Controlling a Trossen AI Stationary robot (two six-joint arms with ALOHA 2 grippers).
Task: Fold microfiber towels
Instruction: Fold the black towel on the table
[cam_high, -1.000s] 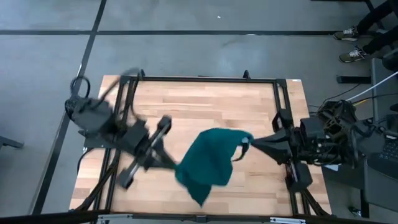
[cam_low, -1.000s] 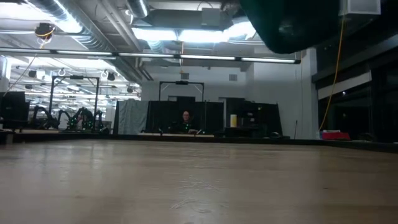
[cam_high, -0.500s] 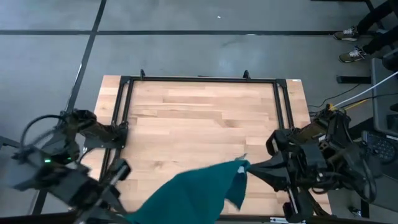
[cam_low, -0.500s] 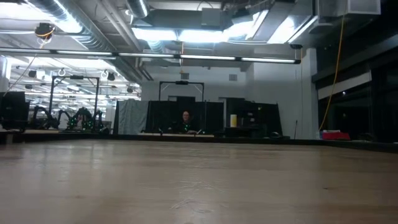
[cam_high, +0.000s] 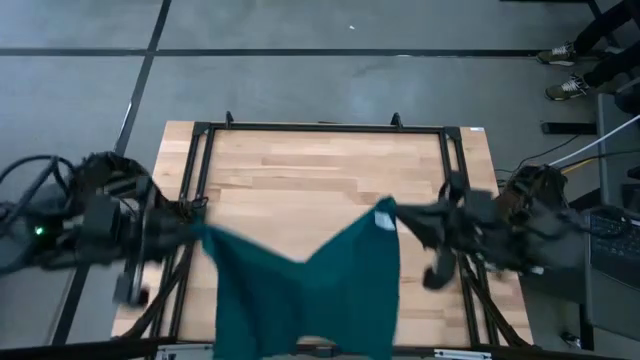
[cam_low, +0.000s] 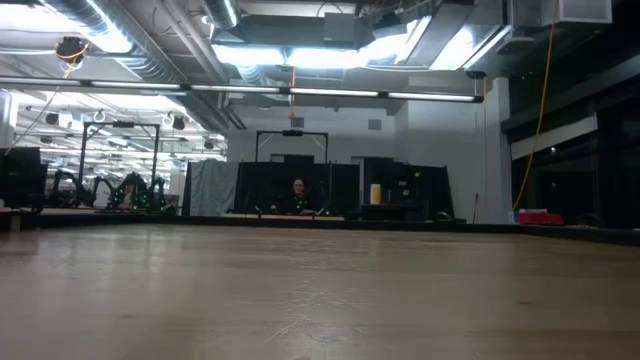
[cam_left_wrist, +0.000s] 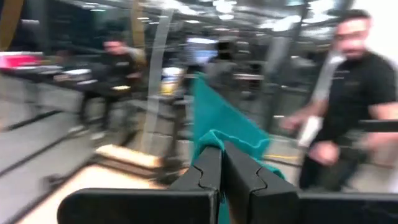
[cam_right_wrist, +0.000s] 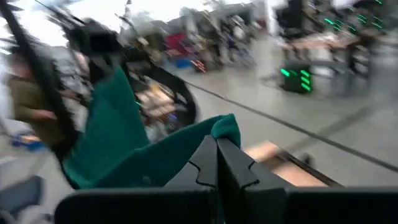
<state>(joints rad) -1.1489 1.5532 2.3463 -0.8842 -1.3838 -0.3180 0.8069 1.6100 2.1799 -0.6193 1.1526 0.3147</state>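
Note:
The dark teal-green towel (cam_high: 320, 290) hangs spread between my two grippers, high over the near half of the wooden table (cam_high: 300, 170). Its small white tag (cam_high: 384, 220) is at the corner by my right gripper. My left gripper (cam_high: 205, 236) is shut on the towel's left upper corner and my right gripper (cam_high: 393, 213) on its right upper corner. The towel also shows in the left wrist view (cam_left_wrist: 221, 121) and in the right wrist view (cam_right_wrist: 137, 146). The low view shows only the bare tabletop (cam_low: 320, 290), no towel and no gripper. My left gripper pinches the towel's upper left corner (cam_left_wrist: 213, 138) between its two shut fingers, coming level from the table's left. The towel hangs below, clear of the table. My right gripper pinches the upper right corner (cam_right_wrist: 225, 127), by the tag, between its two shut fingers, coming level from the table's right. The top edge (cam_high: 300, 262) sags slack between the two holds.
A black metal frame (cam_high: 320, 127) runs round the table. People stand and sit in the room beyond, one close in the left wrist view (cam_left_wrist: 354, 93). Cables and equipment lie at the table's right (cam_high: 560, 190).
My left gripper has swung with its corner from the table's middle toward the near left, then out to the left edge. My right gripper has dipped toward the near edge and come back. The towel, bunched before, is now spread out wide between them and hangs.

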